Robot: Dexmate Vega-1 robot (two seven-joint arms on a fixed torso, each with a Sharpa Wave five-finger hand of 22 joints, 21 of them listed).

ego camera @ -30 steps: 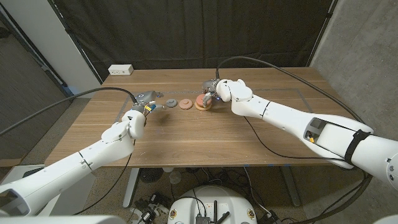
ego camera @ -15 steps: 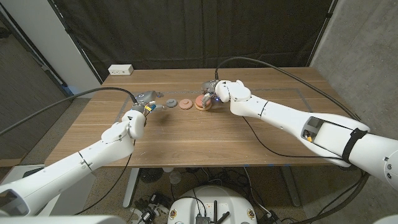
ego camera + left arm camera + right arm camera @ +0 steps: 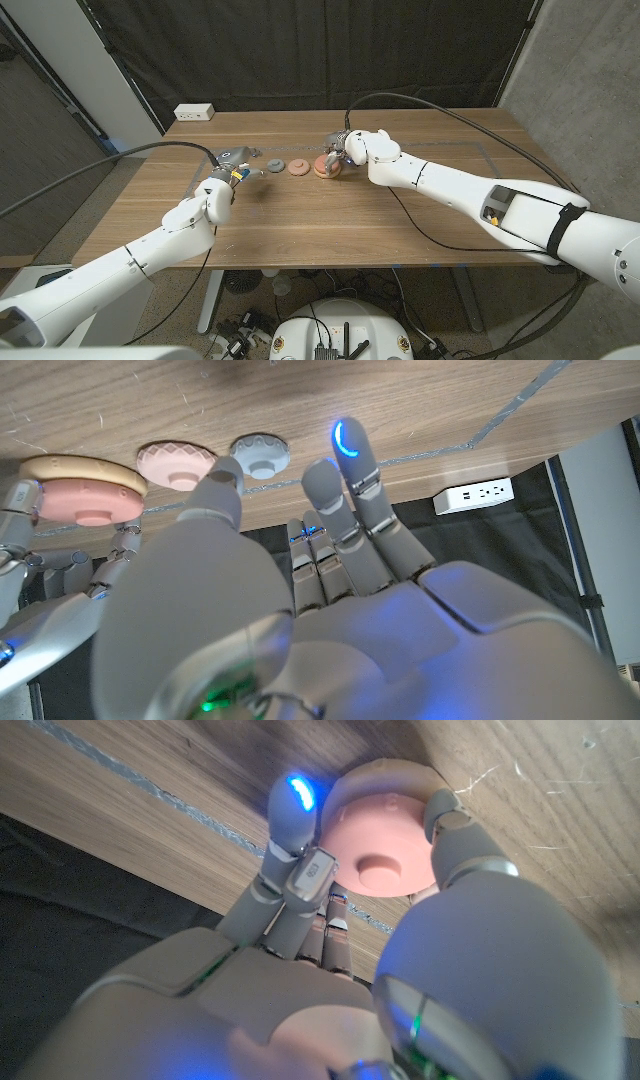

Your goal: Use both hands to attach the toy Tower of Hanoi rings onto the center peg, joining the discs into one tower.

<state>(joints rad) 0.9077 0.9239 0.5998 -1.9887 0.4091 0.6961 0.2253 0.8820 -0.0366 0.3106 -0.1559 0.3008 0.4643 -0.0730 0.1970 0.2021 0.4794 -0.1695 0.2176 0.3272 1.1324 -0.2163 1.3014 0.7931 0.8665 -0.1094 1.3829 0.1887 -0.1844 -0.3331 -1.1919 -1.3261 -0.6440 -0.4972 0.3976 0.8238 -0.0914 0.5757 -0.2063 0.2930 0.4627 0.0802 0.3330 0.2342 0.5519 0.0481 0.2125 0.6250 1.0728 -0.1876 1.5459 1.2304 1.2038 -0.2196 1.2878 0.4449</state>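
Note:
Three toy pieces lie in a row on the wooden table [image 3: 300, 215]: a small grey disc [image 3: 273, 165], a pink disc [image 3: 298, 167], and a larger pink disc [image 3: 324, 164] stacked on a tan one [image 3: 70, 468]. My right hand [image 3: 345, 150] is at that stack, with a finger and the thumb pressed on opposite sides of the large pink disc [image 3: 385, 840], whose centre knob shows. My left hand [image 3: 235, 166] hovers just left of the grey disc [image 3: 260, 455], fingers [image 3: 345, 470] apart and holding nothing.
A white power strip [image 3: 194, 112] sits at the table's far left corner. A black cable [image 3: 430, 100] arcs over the far right of the table. A black curtain hangs behind.
My right hand has lowered slightly at the pink-and-tan stack. The left hand and the two loose discs have stayed in place.

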